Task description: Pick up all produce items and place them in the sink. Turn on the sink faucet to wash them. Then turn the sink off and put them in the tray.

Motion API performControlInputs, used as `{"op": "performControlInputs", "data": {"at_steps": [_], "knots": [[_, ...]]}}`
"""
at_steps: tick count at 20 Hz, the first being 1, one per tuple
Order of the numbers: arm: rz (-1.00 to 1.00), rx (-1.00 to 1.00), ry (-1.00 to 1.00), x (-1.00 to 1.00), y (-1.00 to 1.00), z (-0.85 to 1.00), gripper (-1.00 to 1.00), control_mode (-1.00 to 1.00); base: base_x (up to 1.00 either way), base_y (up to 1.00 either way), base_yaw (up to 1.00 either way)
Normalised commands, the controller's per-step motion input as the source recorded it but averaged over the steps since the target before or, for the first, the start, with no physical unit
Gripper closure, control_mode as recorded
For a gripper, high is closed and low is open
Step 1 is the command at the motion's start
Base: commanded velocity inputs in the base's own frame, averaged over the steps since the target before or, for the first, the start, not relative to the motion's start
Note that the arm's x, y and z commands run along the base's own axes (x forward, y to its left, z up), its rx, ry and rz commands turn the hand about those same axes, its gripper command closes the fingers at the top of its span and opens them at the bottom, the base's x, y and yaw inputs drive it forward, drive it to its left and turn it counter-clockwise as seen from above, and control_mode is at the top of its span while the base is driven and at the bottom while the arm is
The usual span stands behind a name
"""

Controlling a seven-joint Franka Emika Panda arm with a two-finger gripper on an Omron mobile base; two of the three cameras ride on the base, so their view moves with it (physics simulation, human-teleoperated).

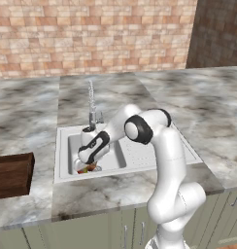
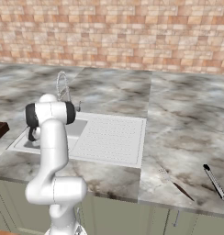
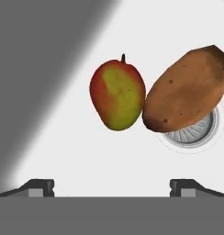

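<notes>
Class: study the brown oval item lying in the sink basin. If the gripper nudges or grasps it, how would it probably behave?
The brown oval item looks rounded, so it would probably roll. It seems to touch the red-and-yellow-green fruit, so a nudge may shift both. It looks solid and likely stiff between the open gripper fingers.

We see a grey marbled desk (image 1: 115, 187) running along a brick wall. A white sink (image 1: 140, 163) is set into it, basin at the left and dotted draining board at the right, with a chrome tap (image 1: 92, 104) rising at the basin's back edge. A dark wooden tray (image 1: 12, 174) lies on the desk left of the sink. Right of the sink, near the front edge, lie two slim utensils (image 2: 215, 182), apart from each other.
</notes>
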Motion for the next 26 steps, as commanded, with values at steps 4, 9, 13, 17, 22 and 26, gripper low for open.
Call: {"op": "performControlInputs", "data": {"at_steps": [4, 9, 13, 17, 22, 26], "knots": [[0.06, 0.01, -0.03, 0.04, 0.20, -0.10, -1.00, -1.00, 0.00, 0.00, 0.00], [0.06, 0.00, -0.03, 0.18, 0.16, -0.20, -1.00, -1.00, 0.00, 0.00, 0.00], [0.05, 0.00, -0.02, 0.27, 0.12, -0.26, -1.00, -1.00, 0.00, 0.00, 0.00], [0.04, 0.00, 0.00, 0.29, 0.15, -0.20, -1.00, -1.00, 0.00, 0.00, 0.00], [0.03, 0.00, 0.00, 0.27, 0.22, -0.17, -1.00, -1.00, 0.00, 0.00, 0.00], [0.03, 0.00, 0.00, 0.23, 0.24, -0.17, -1.00, -1.00, 0.00, 0.00, 0.00]]}}
